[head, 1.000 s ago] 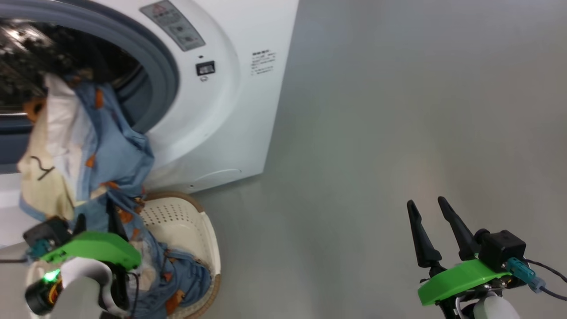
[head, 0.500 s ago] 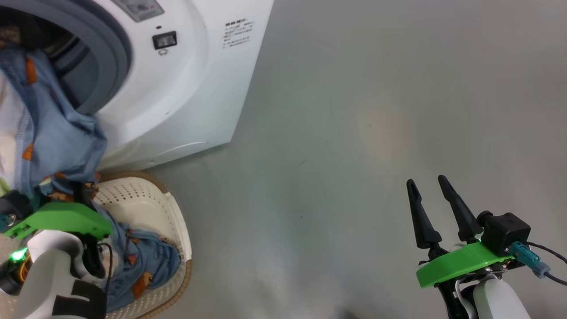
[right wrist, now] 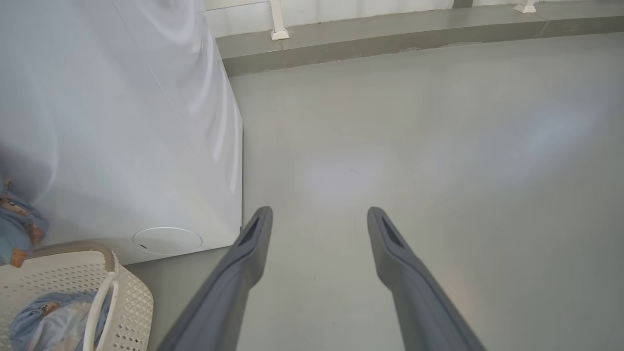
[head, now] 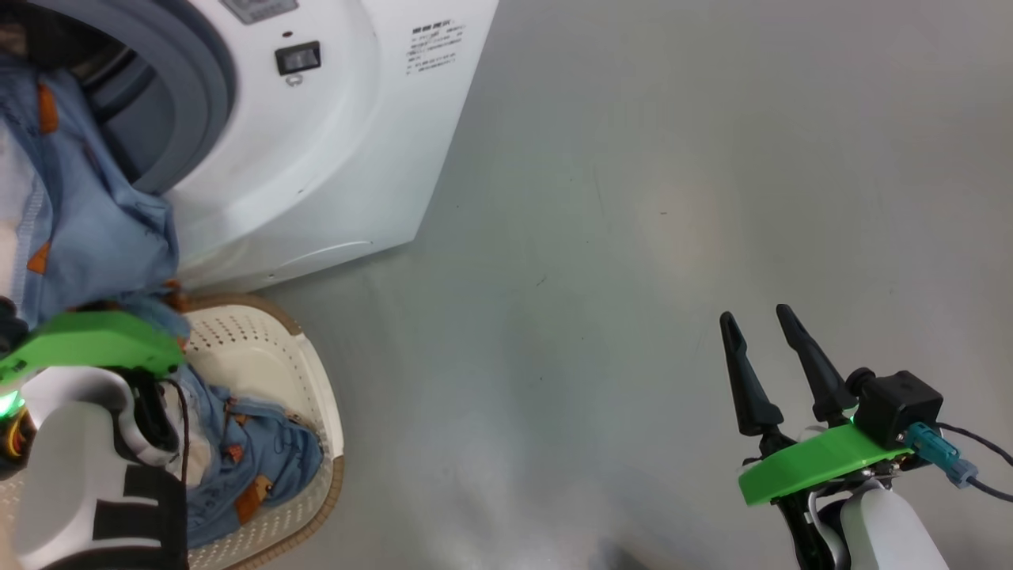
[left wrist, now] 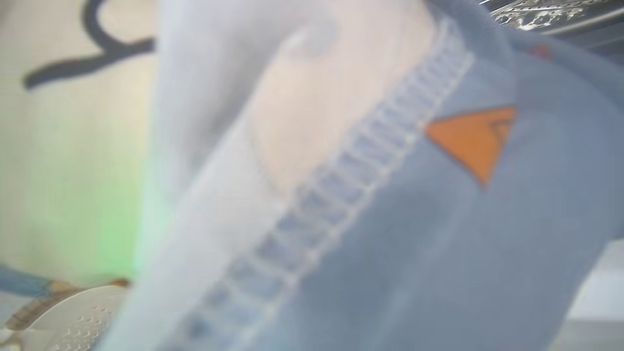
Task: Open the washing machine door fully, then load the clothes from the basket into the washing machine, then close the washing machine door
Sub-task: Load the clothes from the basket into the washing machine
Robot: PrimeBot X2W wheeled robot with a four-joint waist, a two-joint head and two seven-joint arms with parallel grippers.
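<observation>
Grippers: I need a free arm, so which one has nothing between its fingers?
The right gripper: open over the floor. The left gripper sits among the clothes.

Left jaws (probably) behind blurred clothes (left wrist: 414,234)

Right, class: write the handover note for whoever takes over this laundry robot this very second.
Left gripper: up against the hanging cloth, its tips buried in it; grip cannot be told.
Right gripper: open, empty, over the floor.
Clothes: one piece seems draped from the washer mouth down to the basket; more lie in the basket, which sits at the washer's front.
Done: door open, first piece partly up.
To do: push that piece in, load the rest, close the door.
</observation>
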